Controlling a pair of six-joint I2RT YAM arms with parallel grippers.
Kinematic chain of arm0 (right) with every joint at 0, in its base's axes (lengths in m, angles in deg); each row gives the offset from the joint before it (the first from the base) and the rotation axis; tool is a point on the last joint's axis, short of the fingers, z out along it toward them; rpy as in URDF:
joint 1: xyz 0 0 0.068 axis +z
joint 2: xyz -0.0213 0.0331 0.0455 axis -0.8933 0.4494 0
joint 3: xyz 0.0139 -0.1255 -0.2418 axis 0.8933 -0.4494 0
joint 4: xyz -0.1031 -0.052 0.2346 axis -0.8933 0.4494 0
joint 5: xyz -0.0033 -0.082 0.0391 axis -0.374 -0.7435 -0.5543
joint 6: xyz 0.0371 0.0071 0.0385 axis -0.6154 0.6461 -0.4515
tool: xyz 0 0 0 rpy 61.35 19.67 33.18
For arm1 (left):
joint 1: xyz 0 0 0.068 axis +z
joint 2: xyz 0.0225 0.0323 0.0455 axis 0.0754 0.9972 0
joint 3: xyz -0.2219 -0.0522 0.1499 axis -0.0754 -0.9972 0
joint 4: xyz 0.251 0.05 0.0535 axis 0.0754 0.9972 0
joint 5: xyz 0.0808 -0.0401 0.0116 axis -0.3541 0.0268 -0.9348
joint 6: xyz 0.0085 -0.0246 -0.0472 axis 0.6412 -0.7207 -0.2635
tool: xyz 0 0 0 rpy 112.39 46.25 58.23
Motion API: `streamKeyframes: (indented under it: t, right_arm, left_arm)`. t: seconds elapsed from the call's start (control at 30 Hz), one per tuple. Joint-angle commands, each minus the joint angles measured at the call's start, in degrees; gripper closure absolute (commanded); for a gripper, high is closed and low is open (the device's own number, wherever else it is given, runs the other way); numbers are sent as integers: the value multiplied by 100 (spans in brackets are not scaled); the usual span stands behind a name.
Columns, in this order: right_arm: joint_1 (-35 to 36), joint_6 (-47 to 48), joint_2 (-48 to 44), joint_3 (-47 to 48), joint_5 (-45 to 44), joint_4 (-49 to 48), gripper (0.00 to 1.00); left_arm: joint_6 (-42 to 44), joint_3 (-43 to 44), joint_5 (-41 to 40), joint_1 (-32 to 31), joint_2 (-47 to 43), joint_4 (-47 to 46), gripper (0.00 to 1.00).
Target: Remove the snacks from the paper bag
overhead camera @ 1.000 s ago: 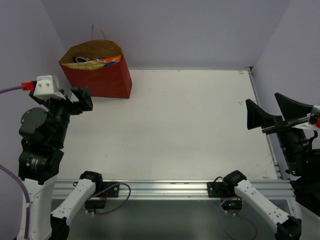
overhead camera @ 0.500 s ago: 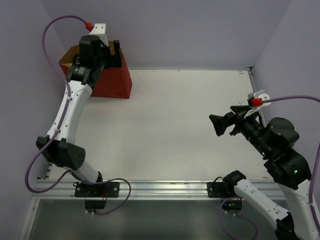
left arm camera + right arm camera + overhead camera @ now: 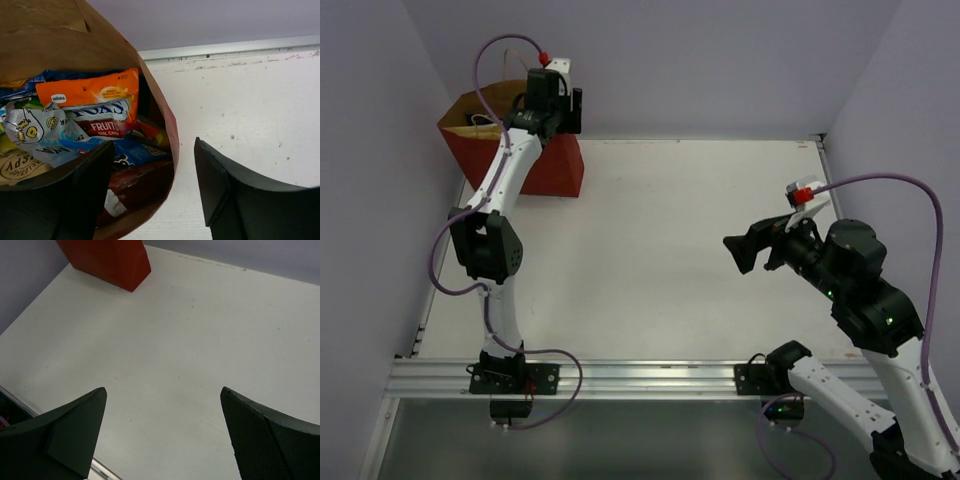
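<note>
Left wrist view looks down between the two dark fingers of the left claw, which are spread wide with nothing held between them. Its left finger hangs over the open mouth of the paper bag, and its right finger hangs over the bare white tabletop. The bag's right-hand rim lies between them. Whether either finger touches the paper cannot be told.

The snacks are all inside the bag, packed close and overlapping. An orange packet lies toward the far side with a dark blue bag behind it. Just nearer is a white and blue packet printed "FRUITS". A silver packet with a yellow cartoon face lies to the left, a blue packet is under the left finger's tip, and a red-brown pack is nearest. A tan pack shows at the left edge.

From the top external view, the bag stands upright in the far left corner of the tabletop, with the left arm stretched out to it.

The right claw hangs above the right side of the tabletop, well apart from the bag. Its fingers are wide apart and empty, pointing left across the surface. In the right wrist view, the bag's red outer face is at the far left.
</note>
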Motion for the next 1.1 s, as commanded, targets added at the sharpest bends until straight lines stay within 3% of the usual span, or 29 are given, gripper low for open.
streamKeyframes:
  t: [0.0,0.1,0.13,0.23,0.4,0.63,0.73,0.9,1.07]
  right_arm:
    - [16,91,228,-2,93,17,1]
    - [7,117,404,68,102,104,1]
    - [16,117,439,94,102,131,1]
    - [16,152,562,129,111,219,1]
    - [16,170,589,138,129,202,1]
    - [7,179,536,164,242,114,1]
    - [16,170,545,191,348,87,1]
    - [7,135,519,279,445,-27,1]
    - [16,143,466,437,156,60,1]
  left_arm:
    - [226,332,170,-20,22,-264,31]
    - [332,332,346,-38,84,-343,50]
    - [367,332,399,-47,92,-352,63]
    - [490,262,556,-108,23,-369,81]
    - [499,-62,1153,-213,-180,-387,100]
    - [473,-661,1980,-644,-706,-229,100]
    - [420,-854,2192,-1101,-900,-1,100]
    - [183,-1310,2245,-2321,-1277,246,100]
    - [-150,-1847,1692,-3666,-1691,255,92]
